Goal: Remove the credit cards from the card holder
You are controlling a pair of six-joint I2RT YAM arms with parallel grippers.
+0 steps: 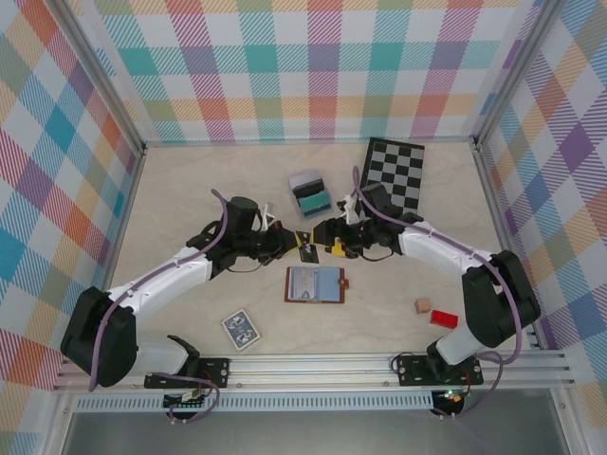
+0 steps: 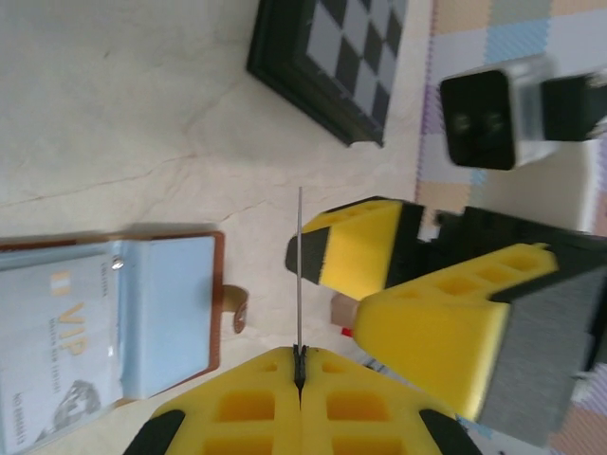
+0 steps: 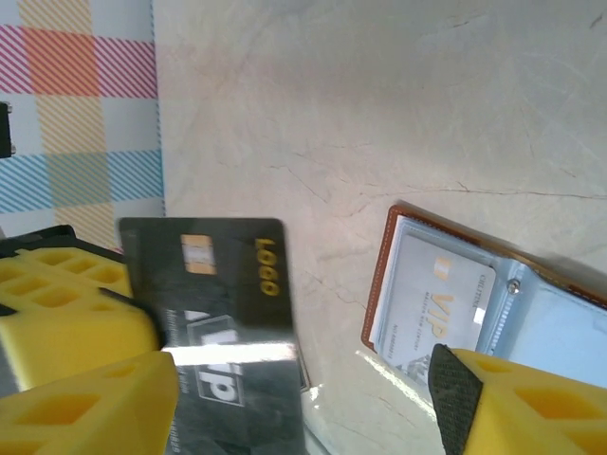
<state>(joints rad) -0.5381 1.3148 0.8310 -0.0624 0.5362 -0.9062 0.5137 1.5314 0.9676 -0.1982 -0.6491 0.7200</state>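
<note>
The brown card holder (image 1: 315, 283) lies open on the table, its snap tab to the right. A pale VIP credit card (image 3: 441, 308) sits in its blue-grey pocket (image 2: 142, 313). A dark grey-black credit card (image 1: 306, 248) is held above the table just behind the holder. My left gripper (image 1: 292, 243) is shut on this card, which shows edge-on (image 2: 300, 265) between its yellow fingers (image 2: 300, 365). My right gripper (image 1: 332, 245) stands open next to the card's (image 3: 213, 294) other end, one finger on each side. Its fingertip pad (image 3: 446, 379) hangs behind the holder.
A black-and-white checkerboard (image 1: 394, 173) lies at the back right. A grey-and-teal box (image 1: 310, 192) stands behind the grippers. A blue patterned deck (image 1: 241, 328) lies at the front left. A small wooden block (image 1: 423, 305) and a red block (image 1: 443, 318) lie at the front right.
</note>
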